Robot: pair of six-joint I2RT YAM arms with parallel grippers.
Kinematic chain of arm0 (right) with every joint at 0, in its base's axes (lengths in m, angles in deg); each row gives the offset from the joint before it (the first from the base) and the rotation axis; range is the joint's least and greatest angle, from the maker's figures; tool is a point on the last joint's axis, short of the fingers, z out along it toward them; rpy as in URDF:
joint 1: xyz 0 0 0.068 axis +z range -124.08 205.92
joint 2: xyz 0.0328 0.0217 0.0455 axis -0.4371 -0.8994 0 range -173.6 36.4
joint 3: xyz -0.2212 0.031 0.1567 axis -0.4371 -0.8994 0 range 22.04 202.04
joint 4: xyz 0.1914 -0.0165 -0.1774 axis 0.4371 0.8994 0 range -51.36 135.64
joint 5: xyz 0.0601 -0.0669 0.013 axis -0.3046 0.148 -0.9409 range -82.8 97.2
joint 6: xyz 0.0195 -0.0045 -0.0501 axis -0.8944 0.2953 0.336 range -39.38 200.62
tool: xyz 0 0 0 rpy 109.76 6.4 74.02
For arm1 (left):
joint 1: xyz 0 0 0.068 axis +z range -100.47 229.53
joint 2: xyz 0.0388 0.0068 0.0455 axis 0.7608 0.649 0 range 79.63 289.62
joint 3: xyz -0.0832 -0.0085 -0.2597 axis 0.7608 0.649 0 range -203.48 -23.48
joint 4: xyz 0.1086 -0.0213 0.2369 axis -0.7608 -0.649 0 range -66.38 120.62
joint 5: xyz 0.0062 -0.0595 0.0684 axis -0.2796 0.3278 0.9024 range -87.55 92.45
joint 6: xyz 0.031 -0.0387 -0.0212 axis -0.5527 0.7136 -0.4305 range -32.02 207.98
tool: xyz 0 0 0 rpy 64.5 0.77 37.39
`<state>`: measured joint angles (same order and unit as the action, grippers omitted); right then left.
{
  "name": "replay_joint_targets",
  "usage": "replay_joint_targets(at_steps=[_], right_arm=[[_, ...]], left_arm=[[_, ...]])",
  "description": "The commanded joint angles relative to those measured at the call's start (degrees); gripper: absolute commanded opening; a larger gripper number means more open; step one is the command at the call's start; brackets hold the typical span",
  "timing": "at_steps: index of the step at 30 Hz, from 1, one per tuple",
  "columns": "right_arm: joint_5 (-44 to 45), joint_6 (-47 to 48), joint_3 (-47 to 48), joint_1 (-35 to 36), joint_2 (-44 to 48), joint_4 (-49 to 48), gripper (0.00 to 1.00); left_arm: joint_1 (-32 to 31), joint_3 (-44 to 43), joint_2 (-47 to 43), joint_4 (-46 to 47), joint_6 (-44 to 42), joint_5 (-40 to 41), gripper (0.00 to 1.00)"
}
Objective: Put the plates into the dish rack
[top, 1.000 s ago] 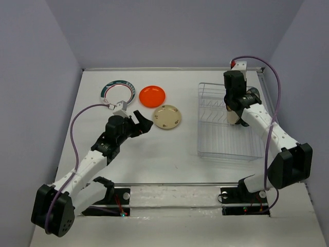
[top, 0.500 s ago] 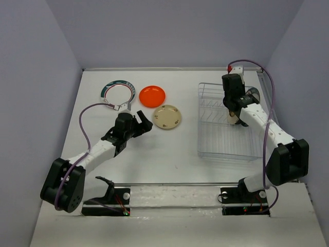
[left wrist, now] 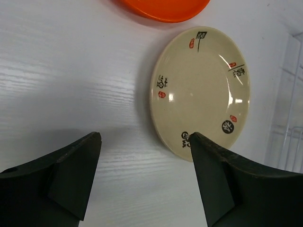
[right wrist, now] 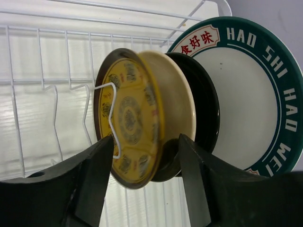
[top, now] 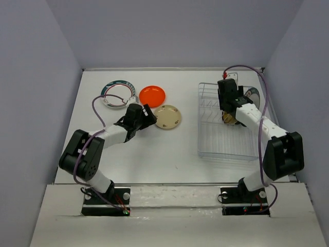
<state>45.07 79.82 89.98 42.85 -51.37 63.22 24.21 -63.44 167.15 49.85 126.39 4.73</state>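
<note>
Lying beyond left pincer (left wrist: 145, 139) (spread): cream plate (left wrist: 201, 92).

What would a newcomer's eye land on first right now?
Probably the right gripper releasing a yellow-patterned plate on edge in the rack, near a big teal-lettered plate. Next, the bright orange plate toward the back of the table, and the open left gripper hovering by the cream plate.

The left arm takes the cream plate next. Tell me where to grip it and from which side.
Grip the cream plate by the rim facing the open left end effector. It lies flat and shallow, so probably come in low and pinch that raised lip; the orange plate crowds its far edge.
</note>
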Motion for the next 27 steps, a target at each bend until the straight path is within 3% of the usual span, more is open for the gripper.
replay_joint_targets(at_steps=[1, 7, 12, 14, 15, 20, 27], right_arm=[[-0.51, -3.5, 0.43, -0.05, 3.82, -0.94, 0.72], [-7.89, -7.2, -0.09, -0.05, 13.41, -0.85, 0.73], [-20.0, -10.96, -2.9, -0.05, 21.93, -3.13, 0.73], [-24.83, -12.9, -4.48, -0.05, 23.6, -4.71, 0.73], [-30.51, -13.52, -6.31, 0.47, 24.48, -6.72, 0.73], [-44.79, -18.71, -10.28, 1.79, 23.7, -12.69, 0.8], [-55.35, -20.74, -9.85, 8.11, 18.43, -18.07, 0.91]], left_arm=[[-0.43, -4.5, 5.35, 3.71, 0.17, 1.41, 0.8], [-0.78, -8.46, 11.08, 4.95, 0.7, 0.97, 0.6], [-2.18, -11.45, 15.91, 4.95, 0.7, 2.81, 0.37], [-2.36, -12.15, 17.32, 4.95, 1.05, 2.9, 0.21], [-2.36, -12.15, 17.85, 4.95, 1.57, 3.25, 0.06], [-2.36, -6.28, 9.62, 5.83, 1.93, 5.27, 0.06], [-3.85, 6.02, -17.26, 5.21, 3.07, 3.44, 0.06]])
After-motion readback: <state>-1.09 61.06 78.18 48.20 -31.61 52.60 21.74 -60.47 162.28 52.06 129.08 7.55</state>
